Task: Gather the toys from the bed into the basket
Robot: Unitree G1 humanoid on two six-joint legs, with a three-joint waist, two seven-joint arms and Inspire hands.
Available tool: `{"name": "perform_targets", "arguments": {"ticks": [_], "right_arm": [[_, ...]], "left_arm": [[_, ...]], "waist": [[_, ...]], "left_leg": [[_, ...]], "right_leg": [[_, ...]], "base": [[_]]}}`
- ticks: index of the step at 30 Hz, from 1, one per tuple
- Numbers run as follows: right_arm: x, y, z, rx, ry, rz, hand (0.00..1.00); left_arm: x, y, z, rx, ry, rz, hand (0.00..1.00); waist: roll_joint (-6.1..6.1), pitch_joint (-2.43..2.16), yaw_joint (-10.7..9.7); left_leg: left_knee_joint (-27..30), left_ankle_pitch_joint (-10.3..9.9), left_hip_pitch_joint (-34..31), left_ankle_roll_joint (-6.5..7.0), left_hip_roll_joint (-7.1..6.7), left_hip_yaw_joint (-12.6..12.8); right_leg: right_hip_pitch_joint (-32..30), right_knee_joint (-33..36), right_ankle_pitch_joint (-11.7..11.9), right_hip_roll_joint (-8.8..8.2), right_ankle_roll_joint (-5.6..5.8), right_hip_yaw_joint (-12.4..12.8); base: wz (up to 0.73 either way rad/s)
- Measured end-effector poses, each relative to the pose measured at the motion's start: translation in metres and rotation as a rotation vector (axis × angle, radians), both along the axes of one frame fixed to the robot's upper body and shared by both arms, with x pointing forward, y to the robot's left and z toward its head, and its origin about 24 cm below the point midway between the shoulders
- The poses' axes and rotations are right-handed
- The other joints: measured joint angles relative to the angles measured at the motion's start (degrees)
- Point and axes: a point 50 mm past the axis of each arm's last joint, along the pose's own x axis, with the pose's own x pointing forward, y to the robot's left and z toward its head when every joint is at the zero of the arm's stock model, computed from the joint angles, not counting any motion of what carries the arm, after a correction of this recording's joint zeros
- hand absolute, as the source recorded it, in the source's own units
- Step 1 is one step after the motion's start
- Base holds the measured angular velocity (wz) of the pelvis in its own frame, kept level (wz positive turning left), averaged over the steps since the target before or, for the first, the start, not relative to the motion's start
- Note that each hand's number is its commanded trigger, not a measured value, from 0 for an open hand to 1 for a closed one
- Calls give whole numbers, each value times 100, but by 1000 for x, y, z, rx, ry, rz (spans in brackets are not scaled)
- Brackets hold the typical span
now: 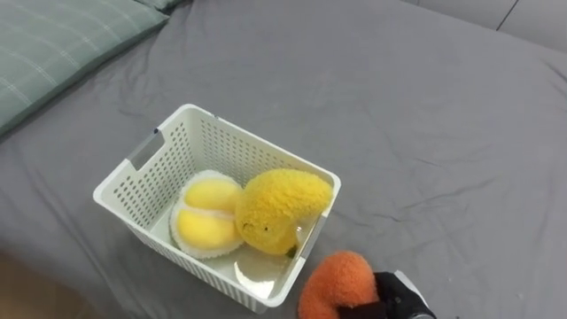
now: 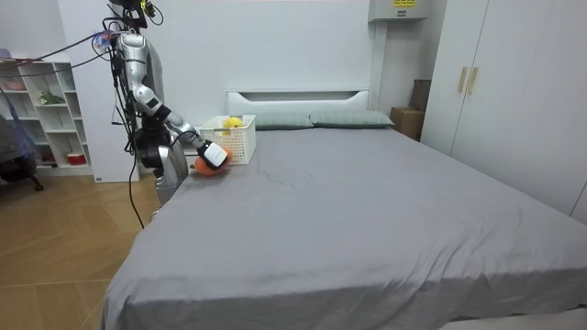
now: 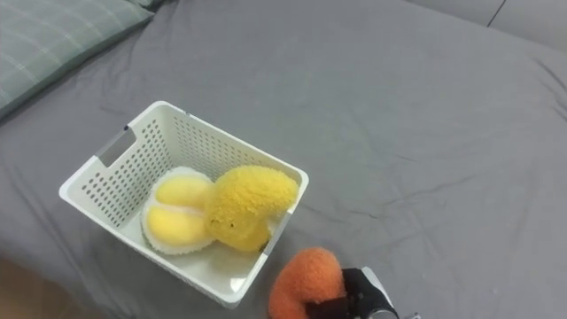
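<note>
A white slatted basket (image 1: 239,135) stands on the grey bed (image 1: 425,115). Inside it lie a round pale-yellow plush toy (image 1: 208,217) and a fuzzy yellow plush toy (image 1: 279,208) that leans on the near right rim. Just outside that corner, at the bottom edge of the view, my right hand (image 1: 396,299) is shut on an orange plush toy (image 1: 337,279), held low over the cover. In the room view I stand at the bedside by the headboard, and the right hand (image 2: 216,156) holds the orange toy (image 2: 202,166) beside the basket (image 2: 235,137).
A green checked pillow (image 1: 53,44) lies at the upper left, beyond the basket. Wide grey bed cover stretches to the right. A white shelf unit (image 2: 46,119) stands behind me, and wardrobes (image 2: 514,82) line the room view's right.
</note>
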Motion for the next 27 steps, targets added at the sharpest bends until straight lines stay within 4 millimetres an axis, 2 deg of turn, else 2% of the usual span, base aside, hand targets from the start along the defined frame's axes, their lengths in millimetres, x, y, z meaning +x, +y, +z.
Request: {"name": "perform_targets", "arguments": {"ticks": [4, 8, 14, 18, 22, 27], "right_arm": [[0, 0, 0, 5, 0, -3, 100], [1, -1, 1, 11, -10, -12, 100], [12, -9, 12, -3, -80, -57, 100], [32, -10, 36, -2, -219, -74, 100], [48, -17, 62, -14, -354, -110, 100], [63, -24, 95, -21, -510, -134, 100]], "left_arm": [[1, 0, 0, 0, -9, 17, 0], [5, 1, 2, 5, -30, 14, 0], [9, 3, 5, 16, -70, 15, 0], [11, 5, 5, 21, -72, 14, 0], [9, 6, 5, 23, -66, 15, 0], [4, 8, 5, 22, -57, 35, 0]], "waist": [[1, 1, -4], [-8, -3, -4], [-1, -2, 4], [23, 1, -40], [30, -26, -141], [31, -30, -172]], "left_leg": [[-3, 0, 29, 0, 0, 6], [-24, 0, 80, 0, 0, 18], [-54, 3, 156, 2, 9, 86], [-92, 4, 185, 3, 17, 144], [-93, 15, 199, 13, 18, 159], [-98, 17, 207, 18, 20, 221]], "right_leg": [[22, -3, -1, 0, 1, 13], [53, -3, -1, 9, 1, 158], [70, -3, -2, 10, 2, 246], [46, -6, -3, 11, 3, 321], [72, -4, -3, 5, 4, 309], [73, -2, -7, -5, 10, 327]], "base": [[0], [-3], [-6], [-9], [0], [-4]]}}
